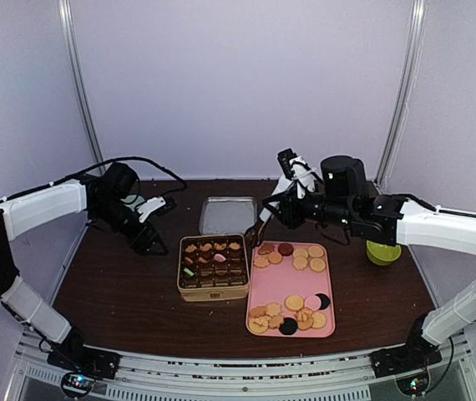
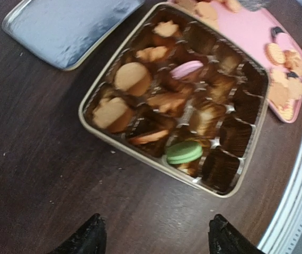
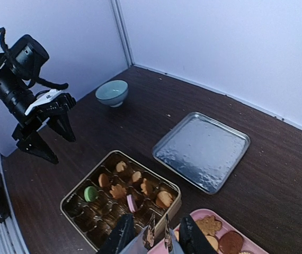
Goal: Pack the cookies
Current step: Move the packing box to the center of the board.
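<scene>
Several cookies [image 1: 292,288] lie on a pink tray [image 1: 331,288], round tan ones, a few dark, pink and animal-shaped. More sit in the cups of a gold tin [image 1: 213,288], among them a green one [image 2: 184,152] and a pink one [image 2: 186,69]. My left gripper [image 1: 149,243] is open and empty, hovering left of the tin; its fingertips frame bare table in the left wrist view [image 2: 156,225]. My right gripper [image 3: 159,233] is shut on metal tongs [image 3: 150,237] above the gap between the tin [image 3: 87,177] and the tray [image 3: 196,214]. The tongs' tips hold nothing that I can see.
The tin's silver lid [image 1: 227,215] lies flat behind the tin. A light-blue bowl [image 3: 112,92] stands at the back left near the left arm. A green bowl [image 1: 383,251] sits right of the pink tray, under the right arm. White walls close three sides.
</scene>
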